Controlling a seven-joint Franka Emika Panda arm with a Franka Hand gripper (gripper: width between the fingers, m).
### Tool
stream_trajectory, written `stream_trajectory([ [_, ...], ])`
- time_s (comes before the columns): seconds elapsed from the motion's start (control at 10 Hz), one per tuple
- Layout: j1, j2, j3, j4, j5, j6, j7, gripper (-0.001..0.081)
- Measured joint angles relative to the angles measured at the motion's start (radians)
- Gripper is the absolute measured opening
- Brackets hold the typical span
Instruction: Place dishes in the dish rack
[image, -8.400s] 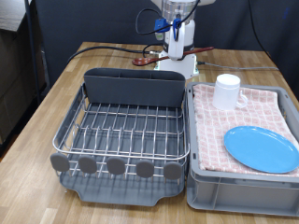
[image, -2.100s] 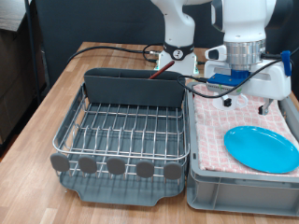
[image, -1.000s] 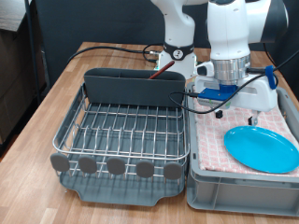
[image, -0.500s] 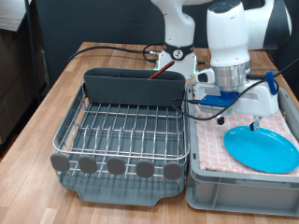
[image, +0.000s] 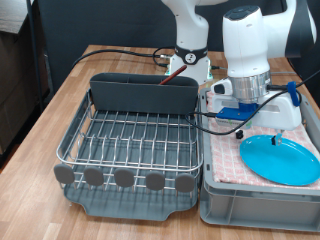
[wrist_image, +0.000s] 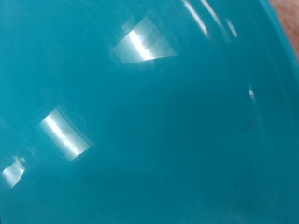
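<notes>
**A:** where's the round light-blue plate (image: 280, 158) right now?

**B:** lying flat in the grey plastic crate lined with pink checked cloth (image: 225, 196), near the wooden desk's (image: 60, 95) front right corner. The white arm's gripper (image: 272, 135) hangs right over the plate's back edge.

**A:** open or closed?

**B:** open, fingers wide apart. Wrist view is just glossy blue plate (wrist_image: 149, 121). The dark grey dish rack with silver wire grid (image: 130, 140) sits beside the crate.
</notes>
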Motion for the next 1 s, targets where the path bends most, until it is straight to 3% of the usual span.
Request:
stream_trajectory([
  [0.3,-0.002,0.012,0.012,0.01,0.026,0.018,-0.015,0.0803],
  [0.4,-0.002,0.015,0.015,0.011,0.029,0.021,-0.015,0.0637],
  [0.5,-0.002,0.015,0.016,0.011,0.031,0.022,-0.015,0.0637],
  [0.6,-0.002,0.015,0.016,0.011,0.032,0.023,-0.015,0.0468],
  [0.7,-0.002,0.015,0.016,0.011,0.033,0.023,-0.015,0.0468],
  [0.9,-0.002,0.015,0.016,0.01,0.035,0.023,-0.015,0.0118],
  [1.0,-0.003,0.015,0.014,0.006,0.035,0.023,-0.015,0.0118],
])
